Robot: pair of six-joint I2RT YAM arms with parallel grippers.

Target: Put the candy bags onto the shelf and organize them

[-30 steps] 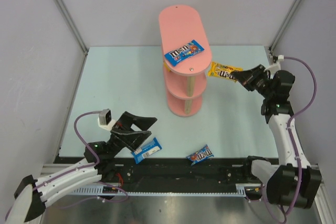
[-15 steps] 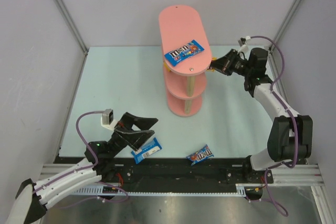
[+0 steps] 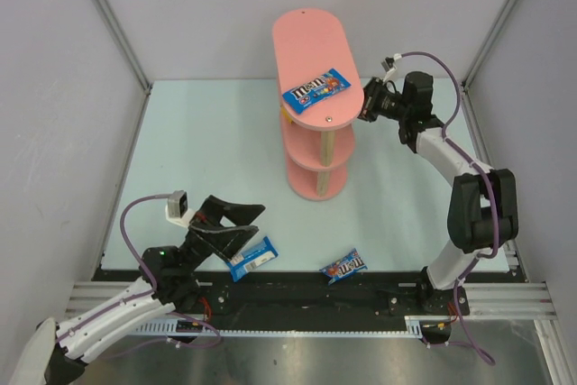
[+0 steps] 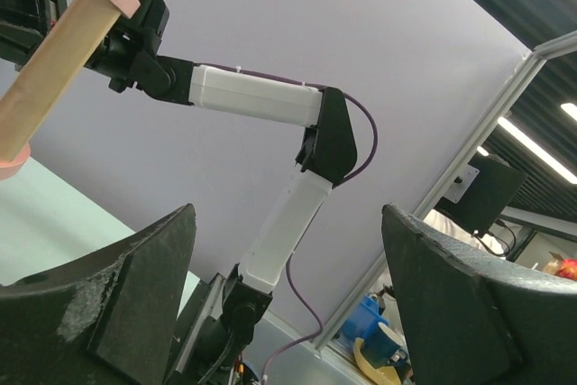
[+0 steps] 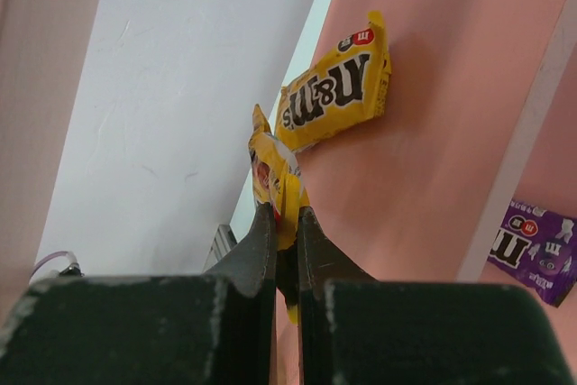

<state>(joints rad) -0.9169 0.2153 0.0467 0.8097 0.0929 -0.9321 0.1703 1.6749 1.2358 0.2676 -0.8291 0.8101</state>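
Far across the pale blue-green table [image 3: 207, 151] stands the tall pink shelf with three long round-ended boards and pale wooden posts [image 3: 311, 42]. It is the biggest thing. The right arm reaches in from the right, and the right gripper [image 3: 365, 107] sits just under the top board. Its jaws are squeezed tight on the edge of a shiny yellow candy packet [image 5: 273, 173]. I think the job now is putting this packet on what looks like the middle board. Next it should go in a little more, beside the other flat yellow candy packet [image 5: 335, 92] lying there. Then the jaws should let go and pull straight back, not bumping the post. The left gripper [image 3: 261, 219] is near and left, wide open with nothing in it. It is high above the table, where a blue candy packet lies, maybe the next one to take. A second blue candy packet on the table [image 3: 344, 266] lies near the middle. Only the top view shows those two and the blue candy packet on the top board [image 3: 315, 89], but the top board hides the held packet from it. Only the right wrist view shows the grip and a small purple candy packet [image 5: 534, 248] past a board's edge.
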